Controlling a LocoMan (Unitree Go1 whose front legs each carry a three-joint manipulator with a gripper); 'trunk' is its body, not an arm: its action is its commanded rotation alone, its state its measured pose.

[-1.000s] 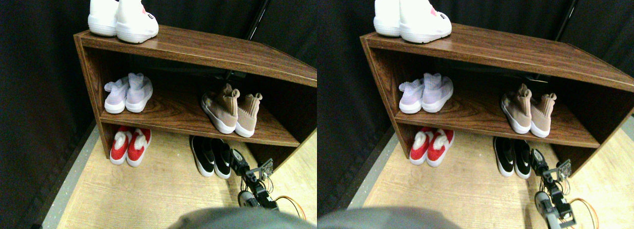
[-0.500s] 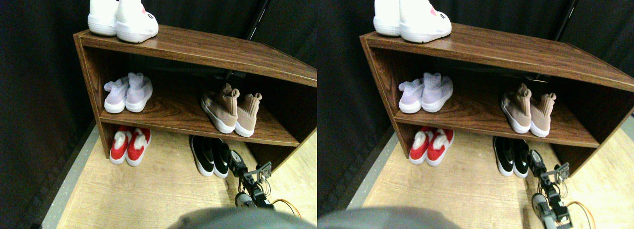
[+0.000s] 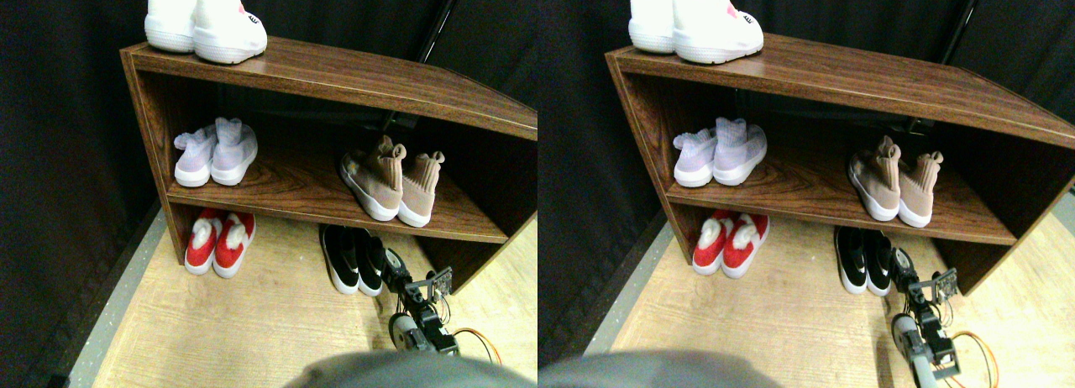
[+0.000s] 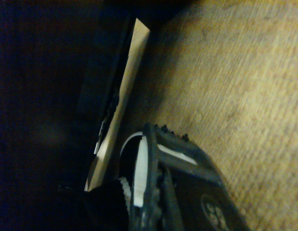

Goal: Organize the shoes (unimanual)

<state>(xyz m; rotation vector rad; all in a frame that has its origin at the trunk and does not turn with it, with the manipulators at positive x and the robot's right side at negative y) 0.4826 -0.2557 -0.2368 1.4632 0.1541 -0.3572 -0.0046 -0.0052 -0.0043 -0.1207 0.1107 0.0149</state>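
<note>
Red pair [image 3: 217,245] sits on the floor under the shoe rack's [image 3: 336,73] left end, untouched. Black slip-ons [image 3: 353,260] sit under the right half, heels outward. Right gripper [image 3: 395,269] is just beside, possibly touching, the right shoe's heel. Can't tell jaw state: wrist view too dark. Risks: nudging the pair askew, or clipping the rack's right side panel.

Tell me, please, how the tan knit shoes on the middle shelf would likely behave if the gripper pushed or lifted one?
The tan shoes have tall sock-like collars, so the uppers probably flop if pinched. They look light for their size. Their flat white soles should slide, not roll, on the smooth wooden shelf, though a high push could tip one.
</note>
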